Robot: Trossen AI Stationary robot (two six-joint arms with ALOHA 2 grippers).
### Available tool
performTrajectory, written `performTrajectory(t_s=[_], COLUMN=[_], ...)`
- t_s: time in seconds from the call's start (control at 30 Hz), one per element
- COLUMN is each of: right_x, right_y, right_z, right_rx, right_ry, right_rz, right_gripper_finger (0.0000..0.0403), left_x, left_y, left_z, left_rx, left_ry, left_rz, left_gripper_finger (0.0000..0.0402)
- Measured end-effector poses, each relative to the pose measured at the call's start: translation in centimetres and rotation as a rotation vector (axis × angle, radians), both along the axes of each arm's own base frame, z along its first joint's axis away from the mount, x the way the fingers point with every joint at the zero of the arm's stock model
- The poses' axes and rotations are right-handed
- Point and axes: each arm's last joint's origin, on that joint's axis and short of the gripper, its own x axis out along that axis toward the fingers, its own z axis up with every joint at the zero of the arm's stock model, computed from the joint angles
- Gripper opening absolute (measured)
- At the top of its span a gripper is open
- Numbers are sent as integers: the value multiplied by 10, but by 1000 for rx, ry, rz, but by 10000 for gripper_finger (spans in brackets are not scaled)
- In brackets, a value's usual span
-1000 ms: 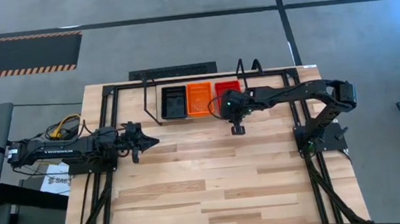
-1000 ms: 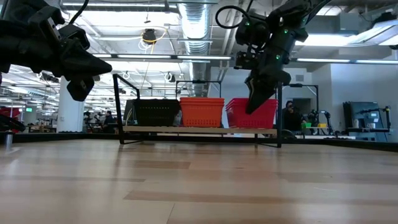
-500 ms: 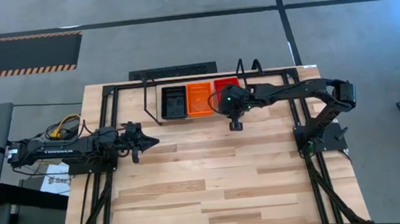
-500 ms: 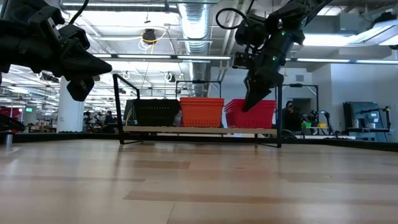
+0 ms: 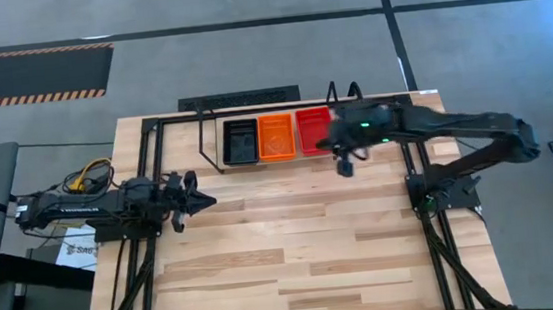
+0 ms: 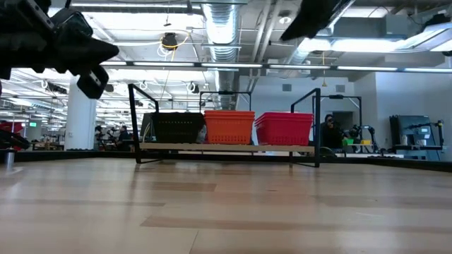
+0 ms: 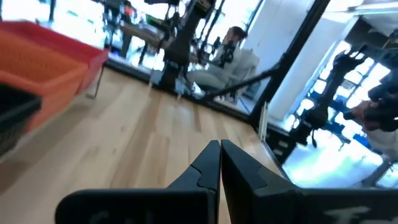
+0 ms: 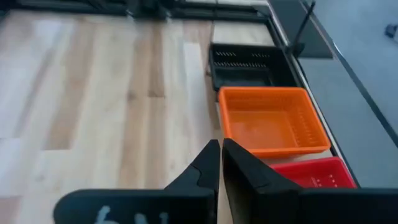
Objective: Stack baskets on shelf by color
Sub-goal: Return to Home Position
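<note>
The shelf (image 5: 205,141) stands at the table's far edge, its looped end upright (image 6: 133,120). On it, side by side, sit black baskets (image 5: 240,141) (image 6: 176,128), orange baskets (image 5: 276,136) (image 6: 229,127) and red-pink baskets (image 5: 312,130) (image 6: 284,128). How many are in each pile I cannot tell. My right gripper (image 5: 344,165) (image 8: 220,146) is slightly open and empty, raised just right of and nearer than the red-pink pile. My left gripper (image 5: 205,196) (image 7: 220,149) is shut and empty, above the table's left part.
A larger black rail frame (image 5: 154,126) runs around the table's far, left and right sides. The right arm's base (image 5: 440,189) stands at the right rail. Bare wooden tabletop (image 5: 295,254) fills the middle and near part. People and equipment show in the room behind.
My right gripper has risen from in front of the red-pink pile; in the low view it has climbed to the picture's top. My left gripper has risen a little and drawn back slightly toward the left edge. The baskets have stayed put.
</note>
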Motion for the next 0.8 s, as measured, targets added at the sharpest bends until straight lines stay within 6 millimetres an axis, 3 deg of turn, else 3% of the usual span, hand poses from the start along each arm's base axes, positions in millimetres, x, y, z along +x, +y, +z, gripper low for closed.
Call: performTrajectory(t_s=[0.2,0.3,0.6,0.8], right_x=[-52,-72,-122,-145], right_y=[27,41,72,77], right_z=[38,40,-20,-59], right_rx=[12,2,117,179], right_ry=[-109,-155,-417,-488], right_rz=[5,-38,-63,-81], right_gripper_finger=[43,43,43,43], left_x=[-8,-12,-21,-20], left_y=[-3,-3,-4,-4], left_z=[-4,-3,0,-2], left_rx=[3,8,49,50], left_ry=[13,-1,-60,-44], left_rz=[18,24,30,36], left_gripper_finger=[0,0,0,0])
